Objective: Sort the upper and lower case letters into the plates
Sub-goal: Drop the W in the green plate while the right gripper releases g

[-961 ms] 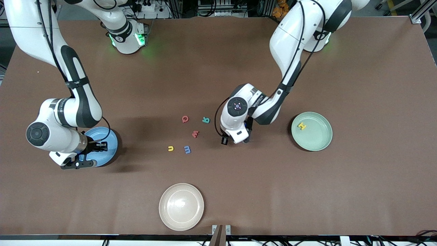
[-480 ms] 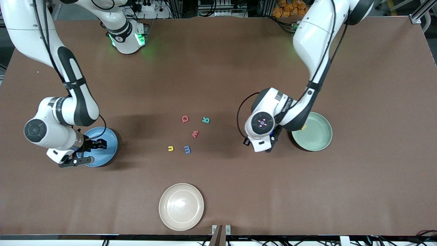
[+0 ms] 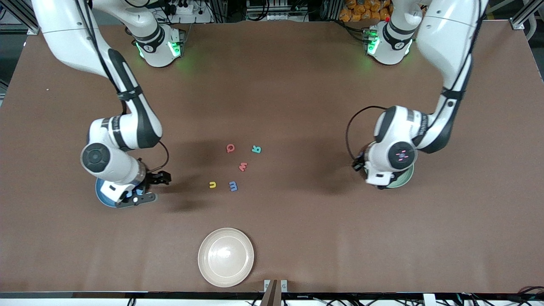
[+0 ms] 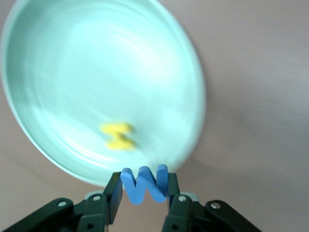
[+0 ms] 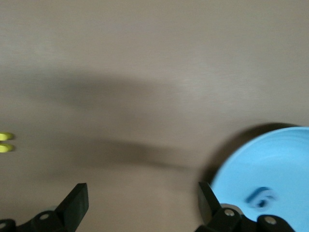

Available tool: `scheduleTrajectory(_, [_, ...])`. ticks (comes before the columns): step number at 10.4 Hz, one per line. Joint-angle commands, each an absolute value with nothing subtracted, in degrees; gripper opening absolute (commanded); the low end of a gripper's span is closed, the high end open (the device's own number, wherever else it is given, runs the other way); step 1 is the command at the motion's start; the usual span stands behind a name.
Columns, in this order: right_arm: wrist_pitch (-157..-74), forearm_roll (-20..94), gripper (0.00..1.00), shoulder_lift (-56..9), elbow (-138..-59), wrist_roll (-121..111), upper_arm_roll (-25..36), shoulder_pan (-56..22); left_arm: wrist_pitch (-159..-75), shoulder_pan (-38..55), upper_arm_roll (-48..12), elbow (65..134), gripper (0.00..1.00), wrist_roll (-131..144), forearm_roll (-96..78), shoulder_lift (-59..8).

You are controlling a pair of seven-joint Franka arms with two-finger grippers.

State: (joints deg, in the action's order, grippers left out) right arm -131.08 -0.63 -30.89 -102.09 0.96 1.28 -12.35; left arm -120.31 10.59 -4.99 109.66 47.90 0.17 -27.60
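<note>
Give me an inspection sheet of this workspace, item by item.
Surface: brown table, bare in most places.
Job's things: five letters loose mid-table, Q, R, w, u, m; yellow H in mint plate; blue letter in blue plate.
Clutter: cream plate, unused, nearest the camera.
Hands: left hand shut on blue W above mint plate's rim; right hand open, beside blue plate.
Cables: along both arms.
Surroundings: metal frames, cables and orange bags beyond the far edge.
</note>
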Motion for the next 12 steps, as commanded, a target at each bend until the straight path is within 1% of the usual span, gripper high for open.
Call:
scheduleTrajectory(1, [-131.4, 0.9, 1.00, -33.0, -99.8, 6.7, 1.4, -17.1, -125.8, 4.6, -5.8, 119.0, 0.18, 34.0, 4.4, -23.0])
scheduleTrajectory(2, [-131.7, 1.7, 1.00, -34.3, -98.3, 8.8, 1.4, -18.8, -127.9, 0.6, -5.9, 120.7, 0.24, 27.2, 4.7, -23.0])
scheduleTrajectory(3, [-132.5, 3.2, 1.00, -35.8, -96.9, 10.3, 1.4, -20.8, -130.1, -2.1, -6.0, 121.6, 0.48, 21.9, 4.7, -23.5])
scheduleTrajectory(4, [-132.8, 4.8, 1.00, -37.3, -95.0, 12.0, 1.5, -22.4, -130.1, -2.1, -6.1, 121.5, 0.99, 21.2, 4.7, -23.8])
scheduleTrajectory(5, [-132.9, 4.8, 1.00, -38.3, -94.2, 13.5, 1.5, -23.3, -129.6, -1.2, -6.8, 121.1, 1.00, 22.5, 4.0, -23.4])
scheduleTrajectory(7, [-134.6, 4.9, 1.00, -39.5, -94.2, 13.7, 1.5, -24.0, -126.7, -0.8, -10.6, 118.9, 1.00, 32.4, 3.9, -23.2])
scheduleTrajectory(9, [-136.7, 5.0, 1.00, -41.0, -94.1, 14.8, 1.5, -24.4, -124.0, -0.8, -15.1, 115.8, 1.00, 41.9, 3.7, -23.4])
scheduleTrajectory(12, [-137.3, 4.7, 1.00, -42.7, -93.8, 17.4, 1.5, -25.7, -119.1, -0.9, -21.9, 113.5, 1.00, 51.3, -2.3, -23.0])
